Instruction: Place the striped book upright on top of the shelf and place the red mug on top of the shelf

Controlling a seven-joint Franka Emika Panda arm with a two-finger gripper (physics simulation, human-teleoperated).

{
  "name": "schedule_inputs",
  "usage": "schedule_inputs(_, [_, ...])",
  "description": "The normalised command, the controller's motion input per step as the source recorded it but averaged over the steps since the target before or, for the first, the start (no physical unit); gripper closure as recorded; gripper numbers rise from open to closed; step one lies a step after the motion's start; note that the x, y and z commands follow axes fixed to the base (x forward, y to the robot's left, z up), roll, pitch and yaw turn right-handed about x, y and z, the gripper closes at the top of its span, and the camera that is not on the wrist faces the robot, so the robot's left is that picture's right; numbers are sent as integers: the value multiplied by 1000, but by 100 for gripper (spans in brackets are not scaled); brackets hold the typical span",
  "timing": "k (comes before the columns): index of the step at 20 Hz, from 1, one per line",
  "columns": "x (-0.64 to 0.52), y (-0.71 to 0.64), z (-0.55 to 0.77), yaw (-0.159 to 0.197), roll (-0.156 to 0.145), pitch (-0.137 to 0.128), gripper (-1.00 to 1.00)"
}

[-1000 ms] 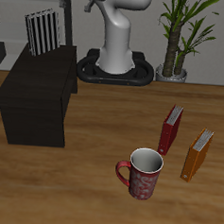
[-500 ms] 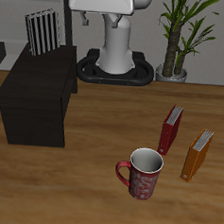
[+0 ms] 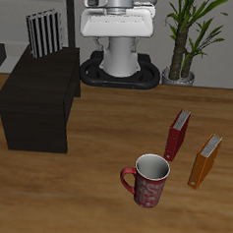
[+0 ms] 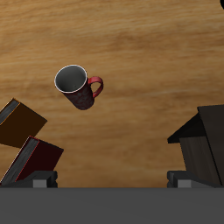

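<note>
The striped book (image 3: 42,34) stands upright on the back end of the shelf's flat top (image 3: 44,79). The red mug (image 3: 148,180) stands upright on the table near the front edge, handle pointing toward the shelf side. It also shows in the wrist view (image 4: 77,87), with a corner of the shelf (image 4: 206,140). My gripper (image 4: 112,179) is open and empty, its fingertips (image 4: 39,179) spread wide, high above the table. In the exterior view the arm (image 3: 118,15) is folded above the robot's base, well back from the mug.
A plain red book (image 3: 177,135) and an orange book (image 3: 205,159) stand on the table beside the mug, away from the shelf. Both show in the wrist view, red (image 4: 39,162) and orange (image 4: 19,122). A potted plant (image 3: 185,40) stands at the back.
The arm has swung from above the shelf's back end toward the middle over the robot base and come lower. The book, mug and shelf have not moved.
</note>
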Motion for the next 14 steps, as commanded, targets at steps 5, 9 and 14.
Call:
schedule_inputs(5, [510,76,10,27,-8,14,-100])
schedule_inputs(9, [550,195,-35,39,3,3,-100])
schedule_inputs(14, [513,229,-125,13,3,-4,-100])
